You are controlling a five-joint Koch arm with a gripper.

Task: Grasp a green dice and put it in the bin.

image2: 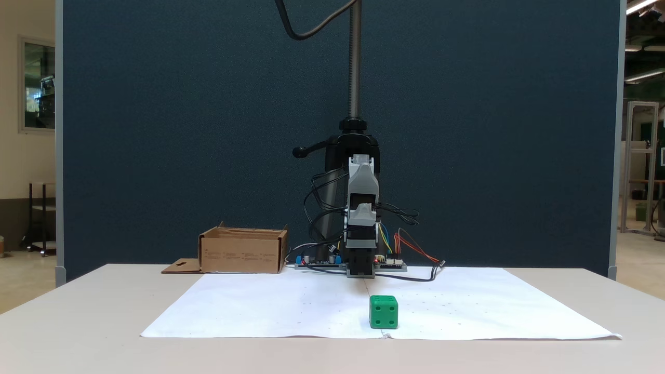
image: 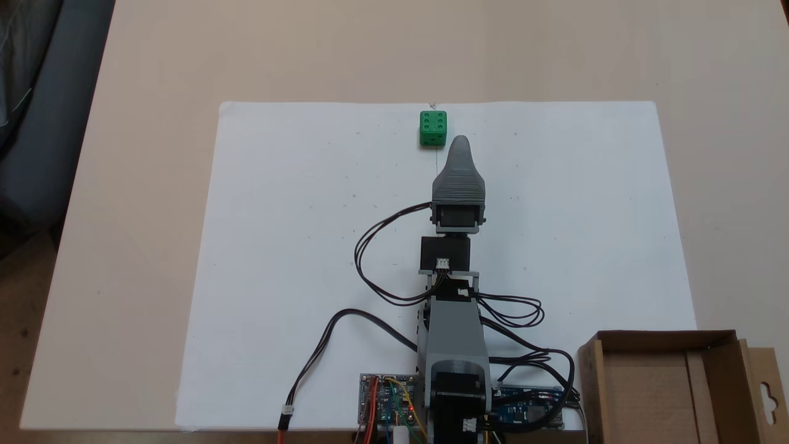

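Seen from above, left to right: the white paper sheet (image: 296,246) lies flat on the beige desk (image: 154,123). The green dice (image: 433,128) rests on this sheet near its far edge, six pips upward, not held. Just right of it and slightly nearer the base is the gripper (image: 460,143), raised above the sheet and pointing away from the base. Only one grey tapered tip is visible, the fingers lying one behind the other, so their opening cannot be determined; nothing is seen in their hold. The arm (image: 453,333) runs back to its circuit boards (image: 388,401) at the near edge, with black cables (image: 370,259) looping to either side. The bin (image: 727,370) stands at the lower right corner, open, well apart from the dice.

In the front-facing view, left to right: the bin (image2: 242,252) sits at the sheet's rear left corner; the dice (image2: 384,311) sits on the sheet (image2: 291,306) near its front edge, before the arm (image2: 362,208).
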